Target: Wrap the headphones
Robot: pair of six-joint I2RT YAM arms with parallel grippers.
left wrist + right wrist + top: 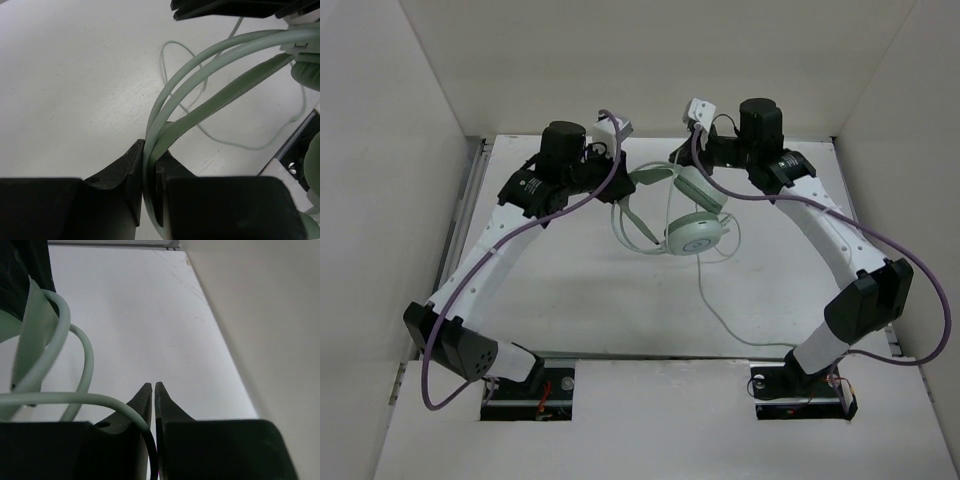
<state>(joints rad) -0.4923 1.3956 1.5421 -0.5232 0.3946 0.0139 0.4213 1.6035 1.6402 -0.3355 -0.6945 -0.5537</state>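
Gripping headband: left gripper (149, 165) clamped | right gripper (153, 390) nearly closed, on the cable | headphones (685, 205) hang cups-down, spanning left-right

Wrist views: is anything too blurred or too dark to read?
Left wrist: the headband is soft close to the lens and the left pincer is a near-black silhouette. Right wrist: the right pincer is equally dark and the near cable is blurred. Top external: sharp, evenly lit.

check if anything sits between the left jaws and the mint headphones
Nothing visible does. The left gripper has its jaws already shut on the curved headband of the pale mint-green over-ear headphones, with no other object in between.
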